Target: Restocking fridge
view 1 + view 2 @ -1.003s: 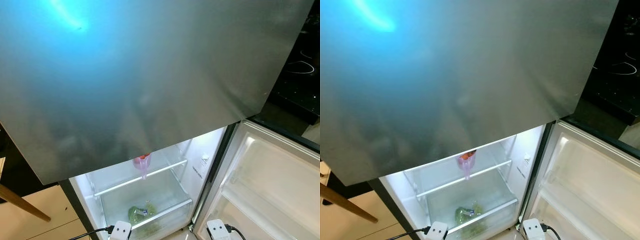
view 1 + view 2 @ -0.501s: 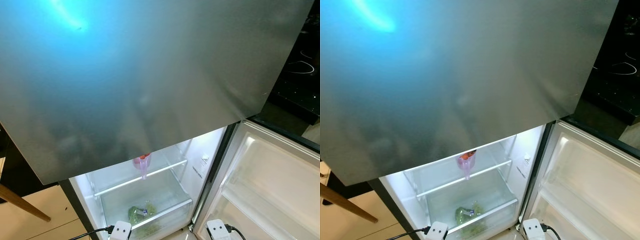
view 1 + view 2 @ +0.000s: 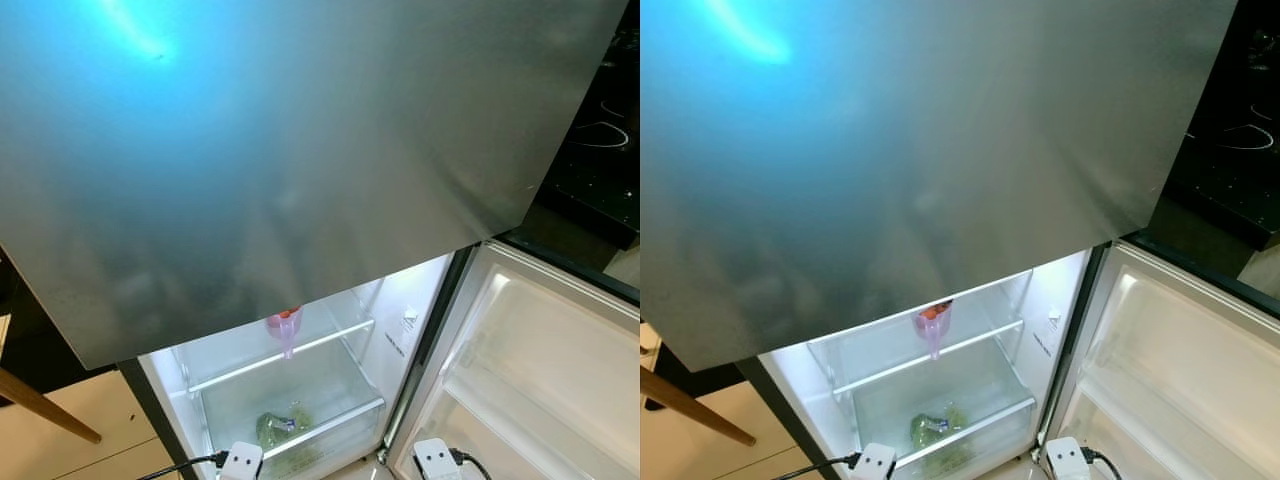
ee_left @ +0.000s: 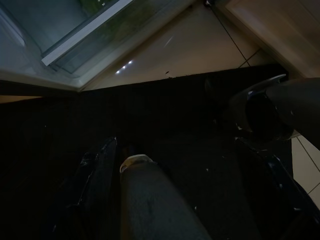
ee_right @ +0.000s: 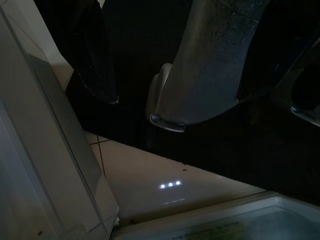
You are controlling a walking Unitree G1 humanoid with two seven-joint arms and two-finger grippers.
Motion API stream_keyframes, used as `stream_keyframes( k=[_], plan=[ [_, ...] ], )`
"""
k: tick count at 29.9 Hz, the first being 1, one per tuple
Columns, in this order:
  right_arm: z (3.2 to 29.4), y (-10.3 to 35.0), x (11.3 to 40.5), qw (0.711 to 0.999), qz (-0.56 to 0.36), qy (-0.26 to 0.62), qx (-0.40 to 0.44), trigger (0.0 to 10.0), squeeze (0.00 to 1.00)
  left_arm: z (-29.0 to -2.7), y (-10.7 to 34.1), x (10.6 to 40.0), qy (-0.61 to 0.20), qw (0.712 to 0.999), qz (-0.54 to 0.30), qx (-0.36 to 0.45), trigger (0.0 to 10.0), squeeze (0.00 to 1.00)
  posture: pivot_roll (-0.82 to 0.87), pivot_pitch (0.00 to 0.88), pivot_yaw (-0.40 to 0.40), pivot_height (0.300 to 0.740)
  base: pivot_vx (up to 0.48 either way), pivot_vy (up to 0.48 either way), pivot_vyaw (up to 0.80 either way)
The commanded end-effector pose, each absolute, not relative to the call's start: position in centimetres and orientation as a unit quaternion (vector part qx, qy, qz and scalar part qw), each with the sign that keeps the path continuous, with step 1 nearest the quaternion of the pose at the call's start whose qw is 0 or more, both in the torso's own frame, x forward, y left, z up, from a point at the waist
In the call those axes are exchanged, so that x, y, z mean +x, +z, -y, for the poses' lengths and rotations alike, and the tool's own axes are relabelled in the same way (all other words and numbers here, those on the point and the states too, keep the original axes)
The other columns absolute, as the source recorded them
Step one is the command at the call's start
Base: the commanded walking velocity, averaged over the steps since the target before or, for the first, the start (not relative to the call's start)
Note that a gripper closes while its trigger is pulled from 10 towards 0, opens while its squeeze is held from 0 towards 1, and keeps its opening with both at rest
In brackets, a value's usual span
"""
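The fridge (image 3: 300, 200) stands with its lower door (image 3: 530, 370) open, so food can go in. A bag of greens (image 3: 283, 425) lies in the drawer (image 3: 300, 400). Both end effectors hang low; I cannot tell their grip.

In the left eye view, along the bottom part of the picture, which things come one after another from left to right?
Wooden leg → pink cup on the fridge shelf → open fridge door.
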State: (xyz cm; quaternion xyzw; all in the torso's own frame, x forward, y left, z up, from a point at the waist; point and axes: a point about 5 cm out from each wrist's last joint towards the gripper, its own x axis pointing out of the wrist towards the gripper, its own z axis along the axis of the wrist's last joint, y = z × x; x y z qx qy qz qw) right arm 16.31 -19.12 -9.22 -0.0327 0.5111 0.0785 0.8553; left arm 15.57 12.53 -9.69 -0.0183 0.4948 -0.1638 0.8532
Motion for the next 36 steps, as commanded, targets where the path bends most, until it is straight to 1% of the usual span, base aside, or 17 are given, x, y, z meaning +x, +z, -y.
stream_keyframes(
  k=[1,36],
  plan=[
    [19.0,-9.38,15.97,0.852,-0.517,0.079,-0.032,10.0,0.0,-12.54,-9.86,15.2,-0.164,0.848,-0.503,-0.016,10.0,0.0,-0.04,0.0,-0.031,0.74,0.0,0.0,0.0],
    [19.05,-9.36,16.0,0.852,-0.516,0.078,-0.031,10.0,0.0,-12.48,-9.85,15.23,-0.163,0.849,-0.503,-0.018,10.0,0.0,-0.04,0.0,-0.032,0.74,0.0,0.0,0.0]
  ],
)
